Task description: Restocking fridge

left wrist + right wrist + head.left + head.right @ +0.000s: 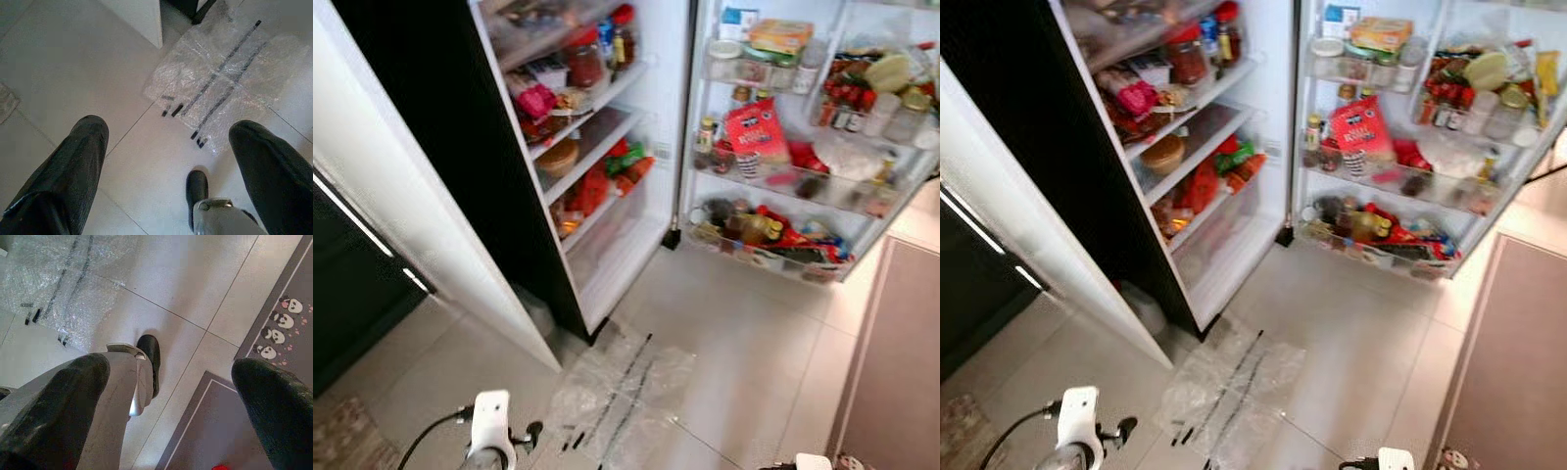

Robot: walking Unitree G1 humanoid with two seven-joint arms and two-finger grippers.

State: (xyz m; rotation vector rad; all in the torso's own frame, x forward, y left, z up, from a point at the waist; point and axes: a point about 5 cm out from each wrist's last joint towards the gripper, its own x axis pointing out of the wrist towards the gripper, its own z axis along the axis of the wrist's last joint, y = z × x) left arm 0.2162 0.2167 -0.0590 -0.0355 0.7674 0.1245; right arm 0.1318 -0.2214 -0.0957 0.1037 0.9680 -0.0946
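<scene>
Left gripper (166,171), fingers spread and empty, hangs low over the floor (734,323); right gripper (171,406) likewise, parted above a mat (230,431). Fridge (607,147) stands well ahead of both, open, its long axis upright, shelves packed; its door (803,147) is swung toward the right, racks full. Plastic sheet (617,392) lies flat before it.

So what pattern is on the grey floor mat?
Small black-and-white pandas along the edge of the grey floor mat, clearest in the right wrist view.
</scene>
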